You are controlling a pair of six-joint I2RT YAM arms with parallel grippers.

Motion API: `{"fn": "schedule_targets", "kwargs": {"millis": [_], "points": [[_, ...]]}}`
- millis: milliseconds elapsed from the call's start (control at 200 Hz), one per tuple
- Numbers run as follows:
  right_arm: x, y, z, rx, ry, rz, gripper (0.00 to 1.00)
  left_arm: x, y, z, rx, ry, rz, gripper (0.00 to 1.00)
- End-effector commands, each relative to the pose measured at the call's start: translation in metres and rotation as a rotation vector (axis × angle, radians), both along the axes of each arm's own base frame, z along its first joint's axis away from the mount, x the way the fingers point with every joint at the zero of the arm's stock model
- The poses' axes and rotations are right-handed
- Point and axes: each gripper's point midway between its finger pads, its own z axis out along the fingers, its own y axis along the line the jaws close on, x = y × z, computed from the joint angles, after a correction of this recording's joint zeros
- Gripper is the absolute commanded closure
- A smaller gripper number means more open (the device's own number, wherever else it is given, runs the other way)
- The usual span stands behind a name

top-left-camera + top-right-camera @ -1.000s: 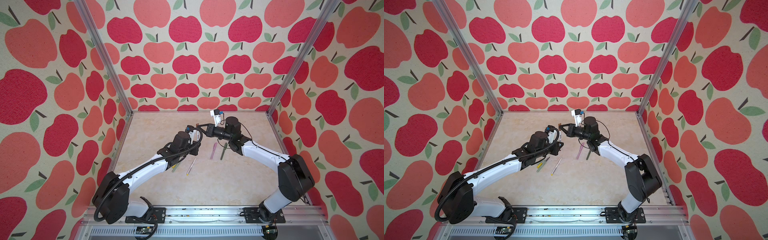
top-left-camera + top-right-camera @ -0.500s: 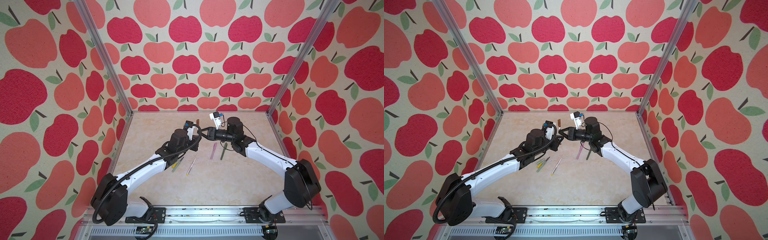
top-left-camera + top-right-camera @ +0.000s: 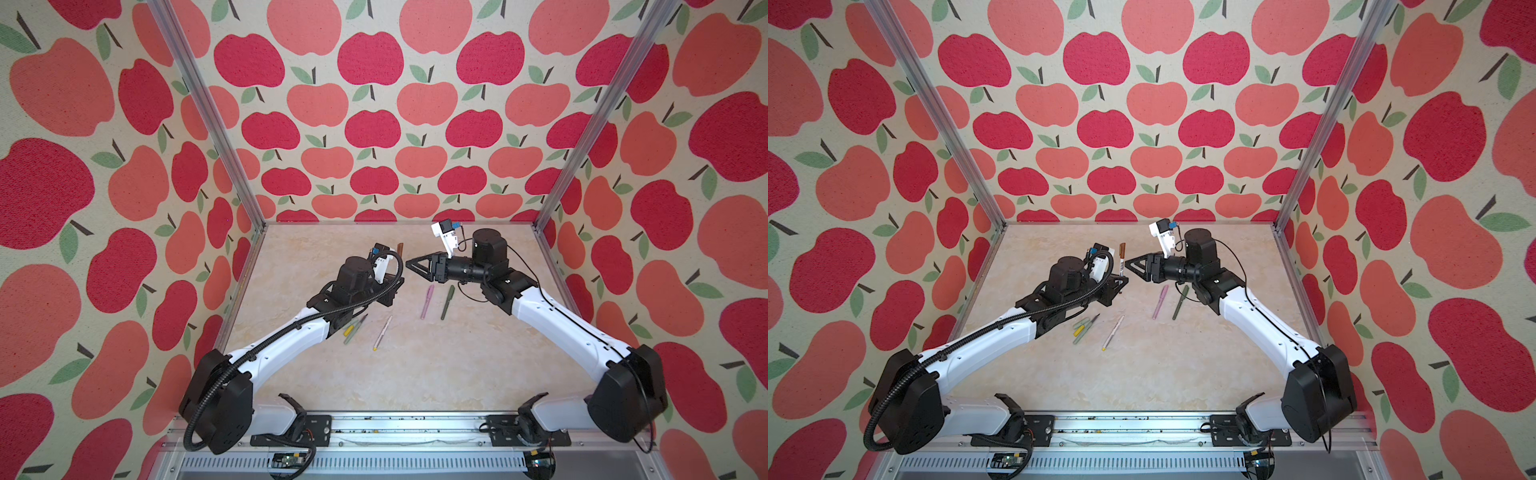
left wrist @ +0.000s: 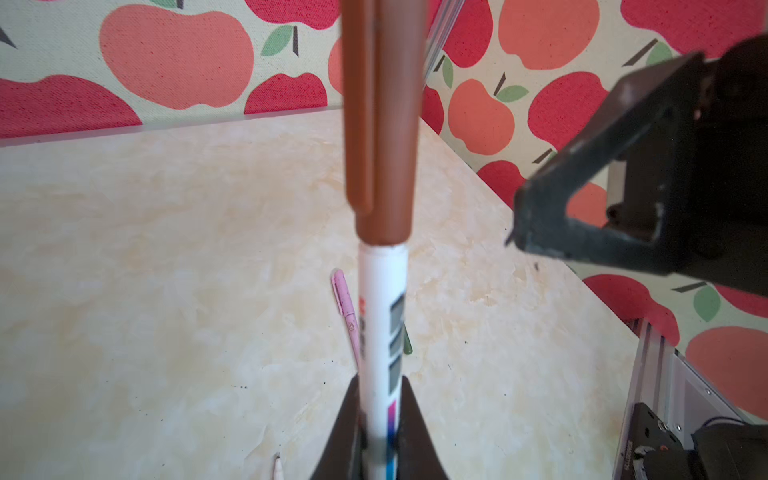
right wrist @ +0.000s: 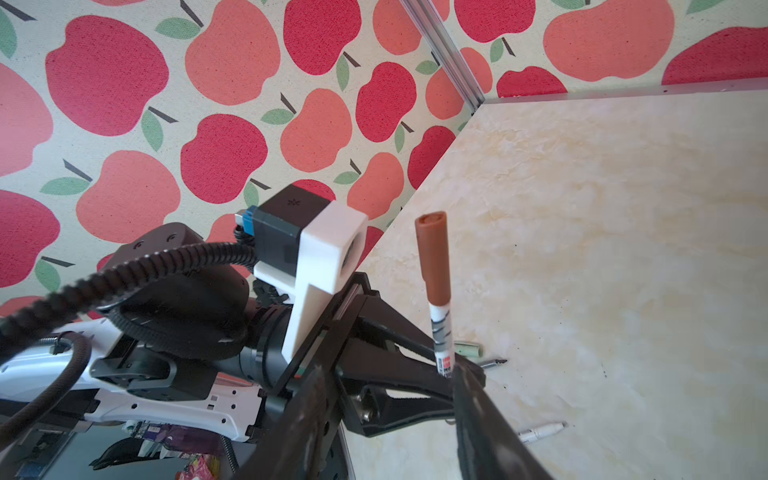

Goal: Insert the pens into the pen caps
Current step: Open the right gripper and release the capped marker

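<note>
Marble-look table (image 3: 457, 374), apple-print walls. Left gripper (image 4: 380, 399) clamps the white pen (image 4: 380, 299) upright, at 12 o'clock of centre, with the brown cap (image 4: 382, 124) seated on its upper end. Right gripper (image 3: 411, 264), at its 3 o'clock, is parted and empty.

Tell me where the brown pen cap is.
In both top views the brown pen cap is near the middle, atop the white pen held upright by the left gripper, the right gripper close beside it.

No legible text; print on white pen (image 4: 381, 332) too blurred to read.
</note>
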Motion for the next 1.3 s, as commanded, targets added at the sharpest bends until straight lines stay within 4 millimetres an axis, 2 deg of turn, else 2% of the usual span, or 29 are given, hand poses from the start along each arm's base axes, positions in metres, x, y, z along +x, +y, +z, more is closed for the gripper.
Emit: {"fn": "schedule_targets", "kwargs": {"millis": [0, 315, 745, 1141, 1296], "points": [[-0.001, -0.008, 0.013, -0.04, -0.062, 0.006, 0.47, -0.021, -0.004, 0.015, 0.009, -0.021, -0.115, 1.0], [0.008, -0.006, 0.014, -0.06, -0.053, 0.004, 0.47, -0.042, -0.006, 0.006, 0.045, 0.006, -0.19, 1.0], [0.015, -0.001, 0.003, -0.079, -0.016, 0.004, 0.53, -0.047, -0.011, 0.003, 0.072, -0.002, -0.219, 1.0], [0.017, 0.002, -0.01, -0.096, 0.013, 0.009, 0.74, -0.044, -0.016, 0.005, 0.068, -0.001, -0.227, 1.0], [0.016, 0.002, -0.015, -0.104, 0.024, 0.013, 0.86, -0.039, -0.017, 0.007, 0.068, -0.006, -0.21, 1.0]]}}
